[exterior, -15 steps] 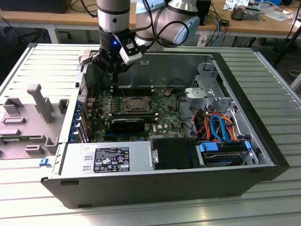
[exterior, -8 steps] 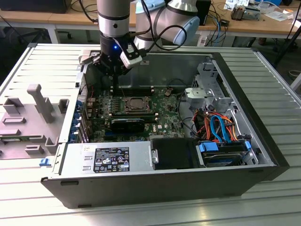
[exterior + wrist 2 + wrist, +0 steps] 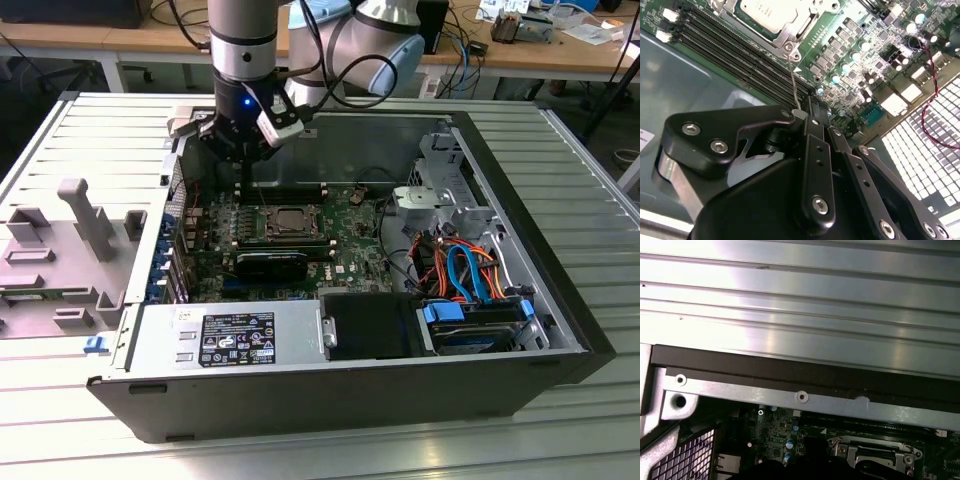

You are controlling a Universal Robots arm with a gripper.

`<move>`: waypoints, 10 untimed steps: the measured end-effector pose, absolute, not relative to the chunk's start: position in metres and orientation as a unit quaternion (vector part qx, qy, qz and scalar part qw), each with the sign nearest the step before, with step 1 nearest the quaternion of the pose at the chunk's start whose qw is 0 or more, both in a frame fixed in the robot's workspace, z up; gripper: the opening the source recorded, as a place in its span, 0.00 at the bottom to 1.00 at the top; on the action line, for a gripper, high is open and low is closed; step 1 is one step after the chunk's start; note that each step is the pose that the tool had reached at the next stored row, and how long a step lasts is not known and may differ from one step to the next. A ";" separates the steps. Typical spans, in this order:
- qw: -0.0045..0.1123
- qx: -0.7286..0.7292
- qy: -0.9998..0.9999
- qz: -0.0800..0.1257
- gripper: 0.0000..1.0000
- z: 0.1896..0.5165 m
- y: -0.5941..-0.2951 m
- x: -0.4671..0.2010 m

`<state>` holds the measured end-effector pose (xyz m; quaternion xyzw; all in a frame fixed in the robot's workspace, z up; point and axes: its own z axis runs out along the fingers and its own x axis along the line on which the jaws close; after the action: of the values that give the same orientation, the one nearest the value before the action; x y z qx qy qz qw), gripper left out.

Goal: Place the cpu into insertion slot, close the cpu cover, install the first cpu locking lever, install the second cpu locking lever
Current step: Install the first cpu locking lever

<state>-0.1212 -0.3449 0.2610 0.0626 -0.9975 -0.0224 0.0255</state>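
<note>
The computer case (image 3: 330,390) lies open on the desk (image 3: 560,440). The cpu (image 3: 771,12) sits in its socket under the cpu cover (image 3: 790,37). The jaws are closed on a thin locking lever (image 3: 794,82); it could slip and spring back.

In the second wrist view the gripper's black fingers are plainly in view, with their tips at the thin wire lever (image 3: 794,80). The chip (image 3: 771,11) and its metal cover (image 3: 790,31) are cut off by the picture's edge. In the first wrist view the socket (image 3: 875,455) is cut by the edge and partly hidden behind a dark shape. In the exterior view the levers at the socket (image 3: 288,222) are too small to make out.
</note>
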 end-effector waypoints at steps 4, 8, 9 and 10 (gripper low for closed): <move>0.025 0.063 -0.997 -0.022 0.11 0.261 -0.345 -0.118; 0.026 0.063 -0.997 -0.022 0.11 0.261 -0.345 -0.116; 0.026 0.063 -0.997 -0.022 0.11 0.261 -0.345 -0.115; 0.026 0.063 -0.997 -0.022 0.11 0.261 -0.345 -0.114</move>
<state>-0.1145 -0.3449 0.2608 0.0626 -0.9975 -0.0224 0.0255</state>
